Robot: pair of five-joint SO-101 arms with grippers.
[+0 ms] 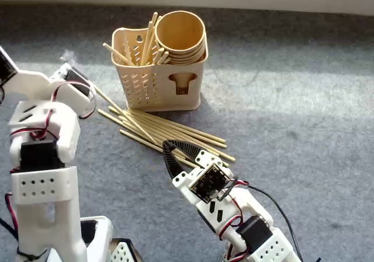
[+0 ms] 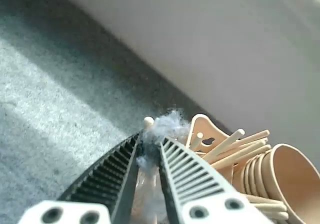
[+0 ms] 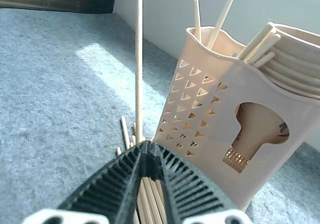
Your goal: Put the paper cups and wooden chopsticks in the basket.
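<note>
Chopstick loading is in hand: the left gripper, clamped on one pale wooden chopstick beside the beige slotted plastic basket, probably must lift it over the rim, while the right gripper, tips together, sits over the loose wooden chopsticks before the basket

Nothing legible anywhere. Just past the right gripper, through the basket's cut-out, some dark print on a cup, too small to read. Lower in the same cut-out, a striped patch, equally unreadable.
</note>
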